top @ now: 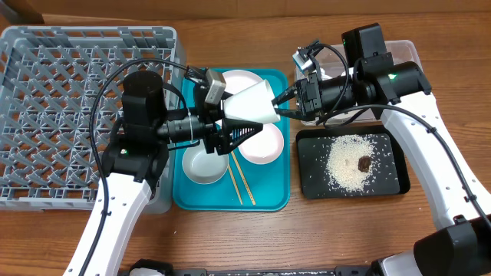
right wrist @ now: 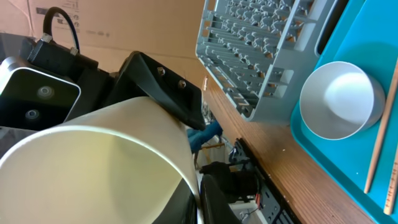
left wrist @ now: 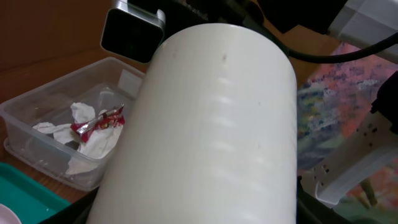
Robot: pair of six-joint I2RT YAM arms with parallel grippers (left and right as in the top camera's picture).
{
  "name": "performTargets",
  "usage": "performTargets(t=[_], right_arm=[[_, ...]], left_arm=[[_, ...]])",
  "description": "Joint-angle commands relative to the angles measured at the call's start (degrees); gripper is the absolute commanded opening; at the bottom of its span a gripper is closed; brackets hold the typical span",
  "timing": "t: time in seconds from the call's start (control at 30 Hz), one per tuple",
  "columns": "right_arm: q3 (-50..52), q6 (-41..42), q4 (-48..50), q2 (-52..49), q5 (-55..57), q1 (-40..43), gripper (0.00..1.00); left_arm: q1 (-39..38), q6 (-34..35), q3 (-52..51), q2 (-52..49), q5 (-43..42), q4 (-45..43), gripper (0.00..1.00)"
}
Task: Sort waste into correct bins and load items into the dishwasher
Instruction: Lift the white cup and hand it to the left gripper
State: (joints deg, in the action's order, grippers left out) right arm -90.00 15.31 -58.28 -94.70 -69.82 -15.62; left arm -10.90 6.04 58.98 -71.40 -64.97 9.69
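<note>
A white cup (top: 252,103) is held on its side above the teal tray, between both arms. My left gripper (top: 232,121) is closing around its base end; the cup fills the left wrist view (left wrist: 211,124) and hides the fingers. My right gripper (top: 287,103) is shut on the cup's rim, which sits between its fingers in the right wrist view (right wrist: 200,190). The clear tub (left wrist: 37,112) holds the napkin (left wrist: 81,146) and the red-and-white wrapper (left wrist: 99,123). The black tray (top: 311,172) holds rice (top: 349,161) and a brown lump (top: 364,162).
The teal tray (top: 184,201) holds a white plate (top: 239,80), a white dish (top: 265,144), a bowl (top: 205,165) and two chopsticks (top: 240,180). The grey rack (top: 69,115) stands at the left. The clear tub (top: 406,55) lies under the right arm.
</note>
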Motion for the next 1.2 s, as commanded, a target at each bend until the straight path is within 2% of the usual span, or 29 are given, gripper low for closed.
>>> performTargets(t=[0.0, 0.43, 0.47, 0.5, 0.63, 0.87, 1.17], right_arm=[[-0.3, -0.3, -0.4, 0.3, -1.0, -0.2, 0.05], [-0.1, -0.3, -0.7, 0.3, -0.8, -0.2, 0.05], [-0.1, -0.3, -0.7, 0.3, -0.7, -0.2, 0.05], [-0.1, -0.3, -0.8, 0.3, -0.3, -0.2, 0.05], [-0.1, -0.3, -2.0, 0.3, 1.3, -0.2, 0.04], [-0.1, -0.3, -2.3, 0.3, 1.6, -0.2, 0.04], [-0.1, -0.3, -2.3, 0.3, 1.3, -0.2, 0.04]], left_arm=[[-0.4, 0.7, 1.2, -0.3, -1.1, -1.0, 0.7], [-0.4, 0.8, 1.2, -0.3, -0.4, -1.0, 0.62], [-0.4, 0.7, 1.2, -0.3, -0.4, -1.0, 0.63], [-0.3, 0.5, 1.2, -0.3, -0.4, -1.0, 0.79], [0.5, 0.4, 1.2, -0.3, 1.3, -1.0, 0.83], [2.6, 0.4, 1.2, -0.3, 1.4, -1.2, 0.82], [1.6, 0.4, 1.2, -0.3, -0.7, -1.2, 0.8]])
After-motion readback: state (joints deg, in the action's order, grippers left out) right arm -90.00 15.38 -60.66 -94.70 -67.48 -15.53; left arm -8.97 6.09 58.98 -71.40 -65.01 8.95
